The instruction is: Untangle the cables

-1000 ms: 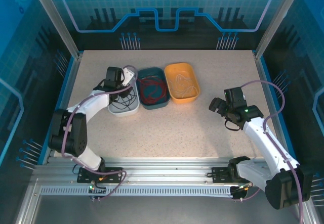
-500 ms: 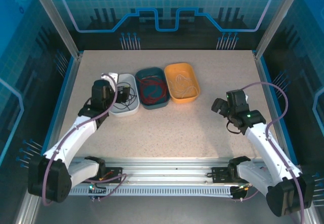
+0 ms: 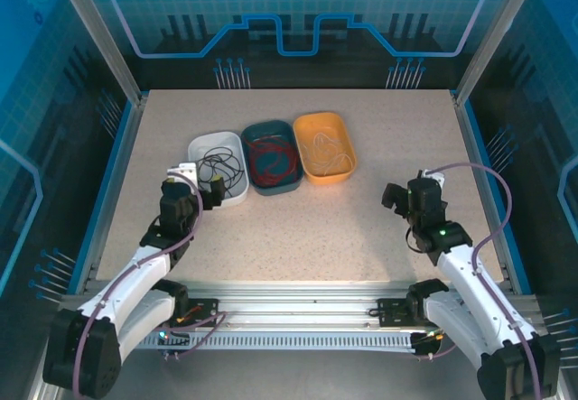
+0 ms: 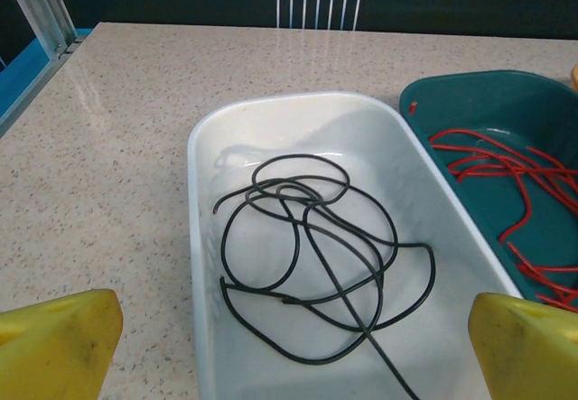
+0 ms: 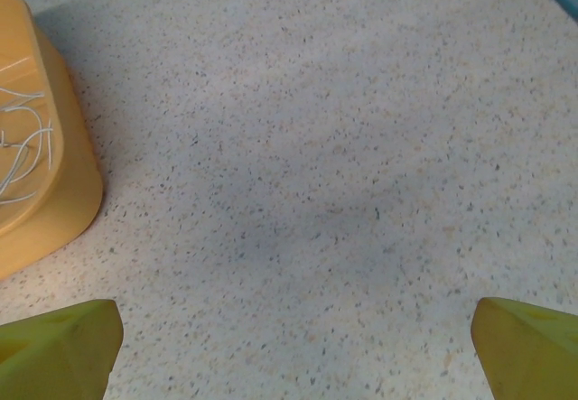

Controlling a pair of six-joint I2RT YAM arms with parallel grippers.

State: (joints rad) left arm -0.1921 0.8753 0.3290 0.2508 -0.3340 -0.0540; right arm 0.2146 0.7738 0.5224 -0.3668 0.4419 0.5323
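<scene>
The cables lie apart in three trays. A black cable [image 3: 221, 167] [image 4: 316, 265] is looped in the white tray [image 3: 200, 140] [image 4: 194, 237]. The teal tray [image 3: 253, 134] [image 4: 452, 93] holds a red cable [image 3: 271, 158] [image 4: 506, 183]. A thin whitish cable [image 3: 327, 152] [image 5: 18, 147] rests in the orange tray [image 3: 348, 170] [image 5: 63, 192]. My left gripper [image 3: 209, 189] [image 4: 293, 341] is open at the white tray's near end, holding nothing. My right gripper [image 3: 404, 192] [image 5: 293, 346] is open over bare tabletop, right of the orange tray.
The three trays stand side by side at the back middle of the speckled table [image 3: 307, 228]. Blue rails edge the table left and right, and a metal rail [image 3: 298, 314] runs along the near edge by the arm bases.
My left gripper opened fully and drew back from over the white tray toward the near edge; the black cable stays in the tray. My right arm pulled back a little.
</scene>
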